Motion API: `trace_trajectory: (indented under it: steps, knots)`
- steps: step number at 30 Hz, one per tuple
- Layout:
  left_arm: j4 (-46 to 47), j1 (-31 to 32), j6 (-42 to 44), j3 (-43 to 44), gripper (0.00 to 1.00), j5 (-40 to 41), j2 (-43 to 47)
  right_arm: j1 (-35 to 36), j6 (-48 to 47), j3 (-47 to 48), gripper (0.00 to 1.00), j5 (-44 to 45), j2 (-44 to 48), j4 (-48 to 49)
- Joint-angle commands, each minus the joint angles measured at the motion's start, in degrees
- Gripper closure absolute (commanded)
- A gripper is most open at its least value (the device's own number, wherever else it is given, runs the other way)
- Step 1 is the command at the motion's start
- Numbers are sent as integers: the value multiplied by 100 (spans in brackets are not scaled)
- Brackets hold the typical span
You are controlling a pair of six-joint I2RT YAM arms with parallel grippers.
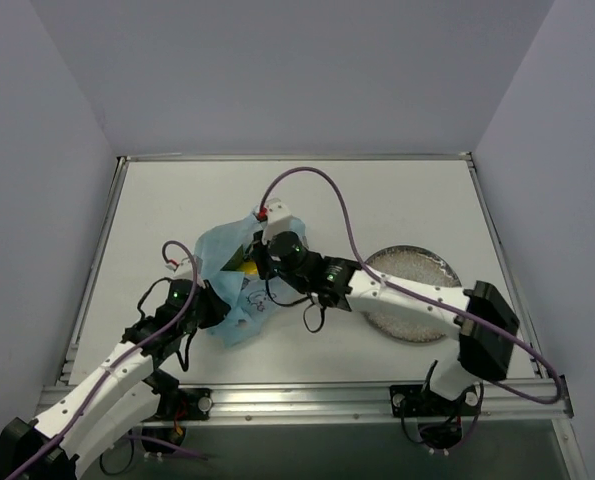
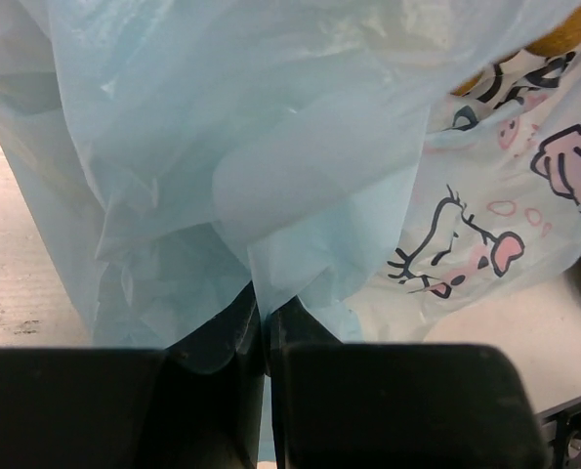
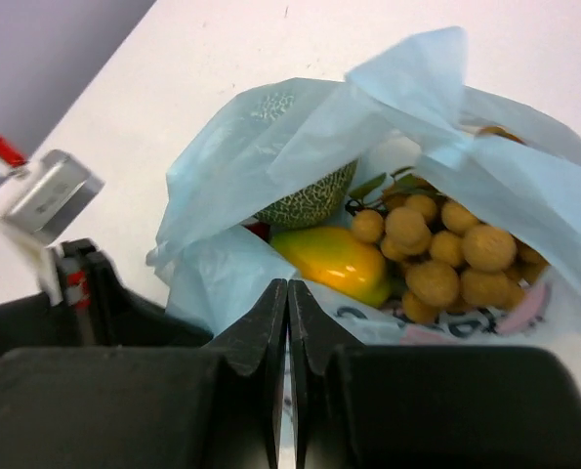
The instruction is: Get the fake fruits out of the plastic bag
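- Left wrist view: the left gripper (image 2: 266,315) is clenched on a fold of the plastic bag (image 2: 270,147), which lies on the bench (image 2: 17,264).
- The right gripper (image 3: 288,293) is clenched empty at the bag's open mouth.
- The fake fruits (image 3: 432,278) sit inside: melon (image 3: 305,203), mango (image 3: 334,259), bunch of tan balls (image 3: 485,249).
- The thin film could slip or tear if tugged, and the mouth would collapse over the fruits.
- Pushing in with shut jaws would shove the mango deeper.

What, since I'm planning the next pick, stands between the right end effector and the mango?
Almost nothing: the mango lies exposed in the open mouth of the plastic bag, just beyond the shut right end effector. Only a fold of the bag's near rim overlaps its left end.
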State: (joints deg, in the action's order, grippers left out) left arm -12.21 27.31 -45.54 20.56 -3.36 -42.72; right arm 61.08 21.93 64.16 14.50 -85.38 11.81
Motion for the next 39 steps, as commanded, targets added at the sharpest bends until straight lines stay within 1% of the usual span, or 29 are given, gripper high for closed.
trace_trajectory:
  steps: [1, 2, 4, 5, 6, 8, 10, 11, 12, 14, 15, 16, 19, 21, 22, 23, 24, 26, 27, 29, 30, 32, 34, 35, 36, 39]
  knots:
    - [-115, 46, -174, 54, 98, 142, 421, -87, -426, 464, 100, -105, -952, 48]
    - [-176, 46, -236, 10, 98, 229, 649, -148, -505, 718, 100, -71, -1136, 101]
    - [-273, 64, -280, -25, 98, 274, 826, -210, -567, 948, 100, 43, -1568, 189]
    - [-300, 64, -324, -60, 98, 274, 940, -289, -602, 1123, 100, 227, -1778, 207]
    - [-282, 73, -324, -78, 98, 283, 976, -316, -611, 1195, 98, 315, -1850, 199]
    - [-256, 64, -280, -61, 98, 248, 985, -360, -664, 1248, 90, 561, -1990, 199]
    - [-186, 81, -254, -43, 98, 213, 959, -395, -673, 1248, 79, 904, -2061, 155]
    - [-142, 81, -228, -34, 98, 195, 924, -386, -690, 1239, 73, 1001, -2079, 128]
    - [-37, 81, -210, -25, 98, 125, 897, -378, -699, 1187, 61, 1106, -2087, 120]
    - [43, 81, -192, -17, 98, 72, 818, -377, -691, 1134, 52, 1265, -2087, 120]
    - [69, 81, -184, -8, 98, 63, 800, -377, -673, 1116, 42, 1300, -2088, 119]
    - [95, 81, -166, 1, 98, 46, 774, -395, -673, 1134, 41, 1344, -2105, 119]
    - [96, 81, -131, 1, 98, 37, 756, -491, -656, 1370, 32, 1362, -2394, 128]
    - [70, 81, -122, 10, 98, 37, 783, -544, -620, 1555, 29, 1388, -2561, 128]
    - [52, 81, -122, 1, 98, 45, 791, -579, -585, 1643, 29, 1415, -2649, 128]
    - [34, 73, -122, 10, 98, 54, 826, -597, -568, 1826, 30, 1476, -2841, 128]
    - [17, 81, -122, 1, 98, 54, 844, -597, -550, 1915, 36, 1546, -2939, 146]
    - [-18, 81, -104, -8, 98, 63, 879, -597, -515, 2091, 44, 1713, -3167, 207]
    - [-45, 81, -96, 1, 97, 63, 871, -597, -497, 2144, 54, 1766, -3230, 216]
    - [-89, 81, -61, 27, 98, 72, 879, -580, -462, 2180, 64, 1907, -3326, 269]
    - [-141, 81, -52, 36, 98, 81, 888, -580, -453, 2180, 71, 1925, -3336, 269]
    - [-177, 81, -34, 54, 98, 98, 932, -571, -436, 2127, 73, 1995, -3283, 269]
    - [-177, 81, -34, 54, 98, 124, 958, -562, -401, 1987, 70, 1995, -3204, 286]
    - [-159, 81, -43, 62, 98, 133, 950, -553, -383, 1925, 72, 1960, -3099, 321]
    - [-90, 81, -69, 71, 98, 142, 941, -553, -348, 1777, 99, 1899, -3011, 435]
    - [52, 81, -113, 176, 98, 177, 827, -527, -391, 1521, 100, 1671, -2537, 857]
